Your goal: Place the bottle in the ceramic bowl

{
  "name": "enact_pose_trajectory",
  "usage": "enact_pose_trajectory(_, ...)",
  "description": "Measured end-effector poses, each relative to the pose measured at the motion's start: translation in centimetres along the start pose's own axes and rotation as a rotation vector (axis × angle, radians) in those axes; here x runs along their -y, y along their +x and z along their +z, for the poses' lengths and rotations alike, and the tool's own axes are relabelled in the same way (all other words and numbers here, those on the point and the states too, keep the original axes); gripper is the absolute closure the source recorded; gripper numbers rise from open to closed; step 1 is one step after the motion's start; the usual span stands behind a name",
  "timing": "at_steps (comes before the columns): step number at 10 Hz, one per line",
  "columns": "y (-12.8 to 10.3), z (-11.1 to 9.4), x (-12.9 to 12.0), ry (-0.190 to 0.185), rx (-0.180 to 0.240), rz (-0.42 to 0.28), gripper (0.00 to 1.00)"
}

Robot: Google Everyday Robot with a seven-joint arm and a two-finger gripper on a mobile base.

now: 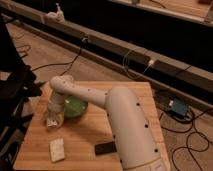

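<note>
The green ceramic bowl sits on the left half of the wooden table, partly covered by my white arm. The arm reaches from the front right across the table and bends down at the bowl's left rim. My gripper hangs just left of the bowl, low over the table. A pale, slim shape at the gripper may be the bottle, but I cannot tell it apart from the gripper. No bottle shows anywhere else on the table or inside the bowl.
A flat white block lies at the table's front left. A flat black object lies beside my arm's base. A dark chair stands left of the table. Cables and a blue box lie on the floor to the right.
</note>
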Motion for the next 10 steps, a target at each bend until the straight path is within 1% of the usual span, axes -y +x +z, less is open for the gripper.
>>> enact_pose_trajectory(2,-0.3,-0.4,1.1,0.023,-0.006,-0.018,0.77)
enact_pose_trajectory(3,-0.5,-0.7,1.9,0.038,-0.013,-0.04,0.88)
enact_pose_trajectory(4,-0.8,-1.4,2.8,0.059,-0.024,-0.067,0.97)
enact_pose_trajectory(5,-1.0,-2.0,3.5,0.08,-0.034,-0.092,1.0)
enact_pose_trajectory(7,-1.3,-3.3,5.4,0.127,-0.062,-0.151,1.0)
enact_pose_trajectory(9,-1.3,-4.7,6.7,0.155,-0.104,-0.202,1.0)
enact_pose_trajectory(10,-1.1,-5.7,7.1,0.165,-0.134,-0.219,1.0)
